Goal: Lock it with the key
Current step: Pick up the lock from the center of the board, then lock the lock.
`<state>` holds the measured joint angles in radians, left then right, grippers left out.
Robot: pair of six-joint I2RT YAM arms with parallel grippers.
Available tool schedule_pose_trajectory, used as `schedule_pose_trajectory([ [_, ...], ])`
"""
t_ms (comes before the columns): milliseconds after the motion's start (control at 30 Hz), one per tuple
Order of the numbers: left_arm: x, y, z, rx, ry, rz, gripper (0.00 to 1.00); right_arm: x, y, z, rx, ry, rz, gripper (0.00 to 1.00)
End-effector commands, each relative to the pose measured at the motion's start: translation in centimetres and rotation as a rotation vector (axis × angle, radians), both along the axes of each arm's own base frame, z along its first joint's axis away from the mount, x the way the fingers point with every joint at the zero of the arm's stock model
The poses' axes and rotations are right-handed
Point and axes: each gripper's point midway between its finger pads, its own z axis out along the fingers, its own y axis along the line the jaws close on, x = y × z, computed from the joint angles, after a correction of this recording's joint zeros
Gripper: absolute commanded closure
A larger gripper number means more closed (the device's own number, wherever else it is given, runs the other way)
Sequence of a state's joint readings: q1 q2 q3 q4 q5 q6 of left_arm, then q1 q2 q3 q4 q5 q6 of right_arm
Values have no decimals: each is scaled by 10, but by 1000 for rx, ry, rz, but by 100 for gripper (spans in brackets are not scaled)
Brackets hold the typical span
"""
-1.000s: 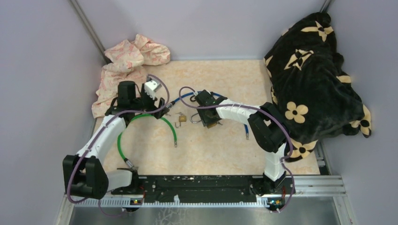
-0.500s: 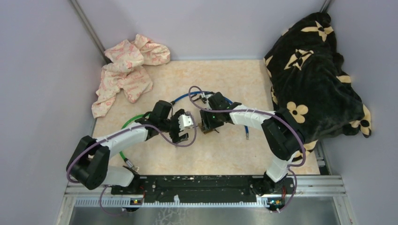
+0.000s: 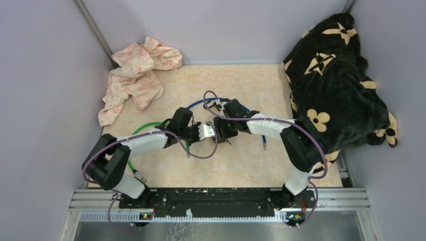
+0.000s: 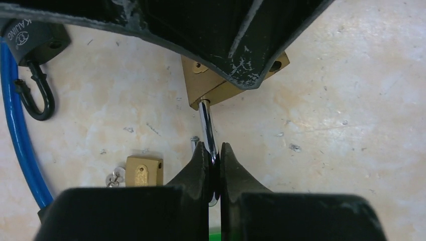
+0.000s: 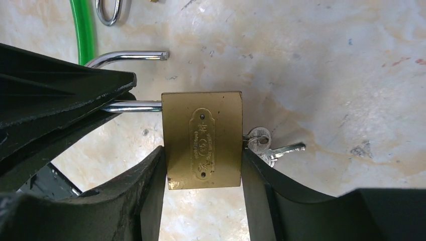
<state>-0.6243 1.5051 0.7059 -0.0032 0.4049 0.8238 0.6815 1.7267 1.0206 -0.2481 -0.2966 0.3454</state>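
Two-arm hold on the padlock near the middle of the table. The right gripper was clamped across the brass body, one finger on each side. The left gripper was pinched tight on the bend of the shackle. The shackle stood open: its long leg sat in the body, while its free end sat off to one side of the body, clear of its hole. A key sat in the base, with at least one more on its ring. The step in hand appeared to be closing the shackle. The next move would probably call for swinging the free leg round over its hole and pressing it home against the right gripper's hold, then turning the key. Counted: three locks, namely the held padlock, a small padlock lying free and a black lock on the blue cable; two cables, blue and green; two cloths, one pink and one black.
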Motion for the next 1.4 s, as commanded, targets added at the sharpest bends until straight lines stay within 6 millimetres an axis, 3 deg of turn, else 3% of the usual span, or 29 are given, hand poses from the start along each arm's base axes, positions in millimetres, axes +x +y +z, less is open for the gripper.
schedule_pose_trajectory([
  [0,16,10,-5,73,26,104,100,-9,14,32,112,-38,68,100],
  [33,18,10,-1,63,23,122,100,-9,15,35,120,-46,79,100],
  [67,20,10,4,48,22,150,100,-9,15,38,122,-57,88,89],
  [100,23,9,10,32,19,175,100,-10,13,40,120,-69,95,62],
  [133,26,8,19,11,13,193,100,-9,10,44,118,-88,101,19],
  [167,27,6,27,-8,16,205,100,-7,6,50,119,-109,96,4],
  [300,17,-2,73,-102,70,198,100,0,-16,90,232,-230,82,2],
  [367,1,-5,97,-135,131,171,100,-6,-20,116,344,-286,113,2],
  [500,-29,-1,148,-142,281,170,100,-28,-18,159,493,-404,236,2],
  [700,-76,11,233,-259,350,174,100,-59,-10,207,677,-540,407,2],
  [800,-95,13,260,-353,378,185,100,-85,-1,234,795,-630,517,2],
  [967,-121,17,295,-572,245,94,100,-126,22,256,878,-793,651,2],
  [1133,-146,23,326,-729,150,7,100,-125,30,266,931,-790,621,5],
  [1367,-161,20,319,-741,203,-51,100,-125,42,281,970,-828,634,10],
])
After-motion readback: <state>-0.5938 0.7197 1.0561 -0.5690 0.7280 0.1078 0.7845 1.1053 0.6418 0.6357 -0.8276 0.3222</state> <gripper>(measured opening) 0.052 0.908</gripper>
